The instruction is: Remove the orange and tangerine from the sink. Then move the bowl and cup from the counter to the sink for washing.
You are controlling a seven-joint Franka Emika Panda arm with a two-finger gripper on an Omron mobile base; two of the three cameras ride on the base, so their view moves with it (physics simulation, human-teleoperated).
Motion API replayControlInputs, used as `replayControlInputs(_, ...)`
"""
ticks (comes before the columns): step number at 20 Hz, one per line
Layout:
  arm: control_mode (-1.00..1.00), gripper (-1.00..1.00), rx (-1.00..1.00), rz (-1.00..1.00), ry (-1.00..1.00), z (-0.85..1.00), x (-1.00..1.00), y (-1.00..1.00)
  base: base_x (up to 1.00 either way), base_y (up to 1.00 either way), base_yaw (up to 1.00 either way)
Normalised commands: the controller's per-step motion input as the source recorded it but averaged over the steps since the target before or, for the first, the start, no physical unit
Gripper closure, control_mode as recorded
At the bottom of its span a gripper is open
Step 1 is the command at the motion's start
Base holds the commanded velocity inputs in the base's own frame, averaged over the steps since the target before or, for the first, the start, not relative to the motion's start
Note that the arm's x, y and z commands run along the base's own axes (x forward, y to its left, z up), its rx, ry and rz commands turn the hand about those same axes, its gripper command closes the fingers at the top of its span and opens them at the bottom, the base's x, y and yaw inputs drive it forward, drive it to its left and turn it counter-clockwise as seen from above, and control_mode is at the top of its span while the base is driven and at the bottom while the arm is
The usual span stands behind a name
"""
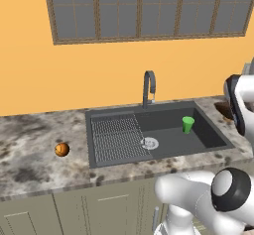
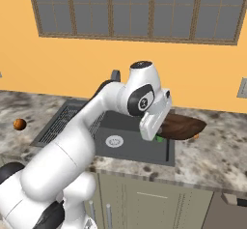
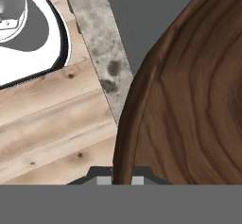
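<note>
I have the claw [image 3: 122,179] pinched tight on the thin rim of the bowl [image 2: 181,126], held up over the worktop [image 2: 212,160] just right of the sink [image 1: 208,132]. It looks rigid but wide and lopsided from an edge grip, so I judge it may swing.

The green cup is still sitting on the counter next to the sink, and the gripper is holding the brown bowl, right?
Not quite. The cup stands inside the sink, as the left base view shows. The gripper does hold the bowl.
</note>
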Motion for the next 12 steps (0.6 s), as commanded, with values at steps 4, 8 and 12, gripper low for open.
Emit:
replayControlInputs(4,-1.0,1.0,0.1,0.16,0.09,0.01,-0.01,0.29,0.0,0.0,0.0)
replayControlInputs(8,-1.0,1.0,0.16,0.16,0.14,0.0,0.08,0.27,0.0,0.0,0.0)
replayControlInputs(12,-1.0,1.0,0.15,0.15,0.06,0.0,0.14,0.25,0.0,0.0,0.0)
